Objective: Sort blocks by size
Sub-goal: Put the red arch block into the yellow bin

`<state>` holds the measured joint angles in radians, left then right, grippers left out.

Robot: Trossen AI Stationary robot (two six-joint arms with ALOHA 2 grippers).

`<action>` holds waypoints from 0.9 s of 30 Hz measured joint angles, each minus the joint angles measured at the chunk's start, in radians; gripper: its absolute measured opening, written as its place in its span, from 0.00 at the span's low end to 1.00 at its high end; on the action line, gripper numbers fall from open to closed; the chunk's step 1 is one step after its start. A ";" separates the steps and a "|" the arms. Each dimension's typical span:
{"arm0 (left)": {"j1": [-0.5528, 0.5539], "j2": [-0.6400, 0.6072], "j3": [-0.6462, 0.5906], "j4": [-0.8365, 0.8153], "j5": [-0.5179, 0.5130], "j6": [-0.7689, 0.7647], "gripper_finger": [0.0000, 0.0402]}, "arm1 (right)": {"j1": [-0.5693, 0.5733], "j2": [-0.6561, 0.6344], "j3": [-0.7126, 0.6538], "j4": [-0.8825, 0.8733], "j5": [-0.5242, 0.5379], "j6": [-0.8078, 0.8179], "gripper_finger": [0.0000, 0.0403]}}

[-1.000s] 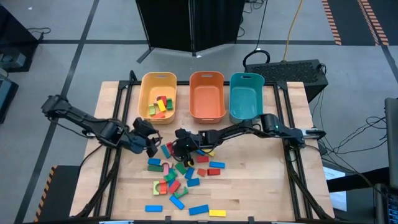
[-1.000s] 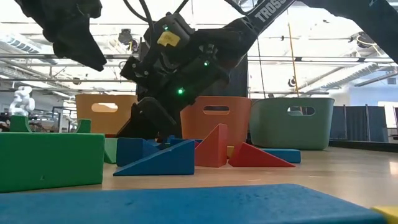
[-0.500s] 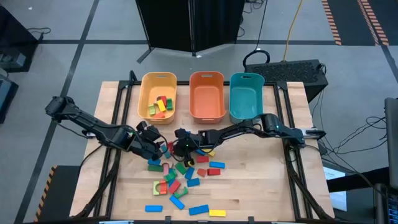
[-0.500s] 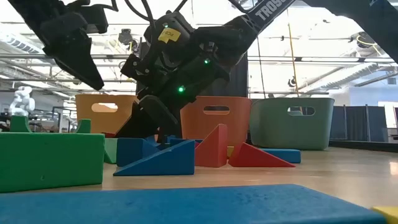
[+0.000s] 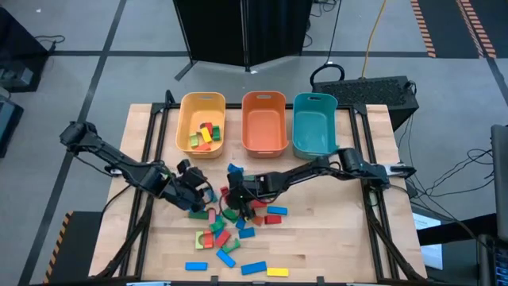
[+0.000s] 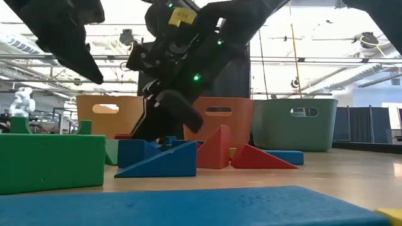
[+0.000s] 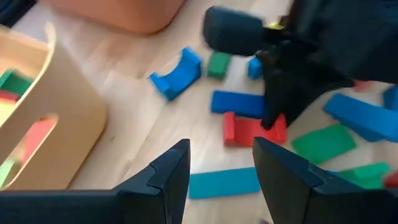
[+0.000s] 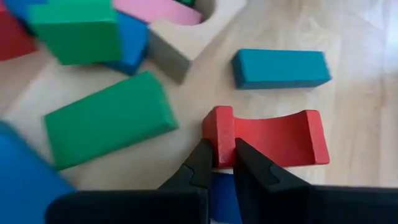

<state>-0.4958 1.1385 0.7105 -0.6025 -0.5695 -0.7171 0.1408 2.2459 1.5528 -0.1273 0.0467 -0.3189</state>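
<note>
The right wrist view is showing the right gripper (image 8: 219, 163) with its jaws clamped on one leg of a red arch block (image 8: 268, 138), which is lying flat on the wooden surface (image 8: 348, 112) beside a blue bar (image 8: 281, 68) and a green bar (image 8: 107, 119). In the high view this gripper (image 5: 236, 200) is working in the middle of the scattered blocks (image 5: 230, 230), below the yellow bin (image 5: 186, 119), the orange bin (image 5: 247, 119) and the teal bin (image 5: 299, 119). The left gripper (image 7: 217, 168) is hovering near the pile with its jaws apart, holding nothing. The picking step is in hand, I think. Next, the arch is needing a lift clear of its neighbours and a carry to the fitting bin.
</note>
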 joint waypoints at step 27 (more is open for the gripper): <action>-0.165 0.052 0.000 0.495 -0.090 0.645 0.44 | -0.109 -0.380 -0.572 0.814 -0.747 0.318 0.07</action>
<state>-0.6609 1.1903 0.7109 -0.1074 -0.6596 -0.0722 0.0315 1.8662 0.9807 0.6867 -0.7004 -0.0005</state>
